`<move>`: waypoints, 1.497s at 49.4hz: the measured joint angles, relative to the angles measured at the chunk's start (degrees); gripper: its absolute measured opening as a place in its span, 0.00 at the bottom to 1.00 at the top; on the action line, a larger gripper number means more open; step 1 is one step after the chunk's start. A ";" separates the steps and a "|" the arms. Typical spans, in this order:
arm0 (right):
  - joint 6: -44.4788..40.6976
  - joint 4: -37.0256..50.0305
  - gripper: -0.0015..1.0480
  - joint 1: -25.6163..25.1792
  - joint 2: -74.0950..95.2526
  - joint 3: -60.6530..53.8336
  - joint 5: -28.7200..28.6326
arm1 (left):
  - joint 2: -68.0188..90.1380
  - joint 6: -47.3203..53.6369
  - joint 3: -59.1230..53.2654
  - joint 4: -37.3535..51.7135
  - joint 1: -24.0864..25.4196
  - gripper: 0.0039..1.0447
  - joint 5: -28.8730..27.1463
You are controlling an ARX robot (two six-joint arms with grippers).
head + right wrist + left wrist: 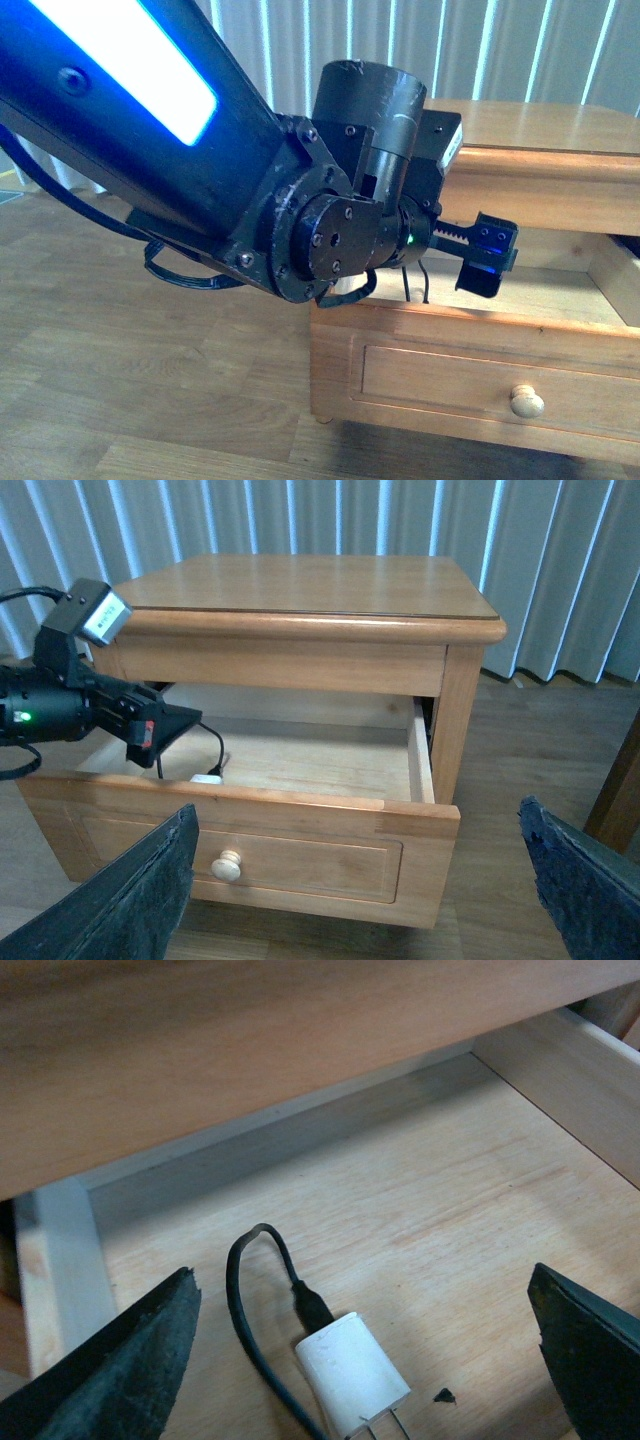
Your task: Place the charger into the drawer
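In the front view your left arm fills the frame from 10 o'clock to the centre. The left gripper reaches out at 3 o'clock over the pulled-out drawer of a wooden nightstand, whose top sits at 2 o'clock. The drawer's round knob shows at 5 o'clock. From here you cannot tell the jaw width, and the drawer front hides the adapter block. In the left wrist view the two dark fingers stand wide apart with nothing between them. The charger lies flat on the drawer floor between them, touching neither. Its prongs point toward the camera, and its black cable loops away from the plugged end. A small dark speck lies just beside the block. In the right wrist view the right gripper is also spread wide and empty, well apart from the nightstand. You can see the drawer open with the left gripper hovering over it. The white block rests inside, just behind the drawer front, with vertical blinds behind the furniture.
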 joint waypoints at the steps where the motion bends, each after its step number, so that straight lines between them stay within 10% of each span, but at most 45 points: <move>1: 0.00 0.00 0.92 0.00 0.00 0.00 0.00 | -0.85 0.37 -0.83 0.52 0.02 0.94 -0.72; 39: 0.00 0.00 0.92 0.00 0.00 0.00 0.00 | -51.25 -2.25 -44.06 8.92 9.90 0.94 -12.26; 74: 0.00 0.00 0.92 0.00 0.00 0.00 0.00 | -111.99 -16.63 -74.49 -24.68 2.05 0.94 -35.23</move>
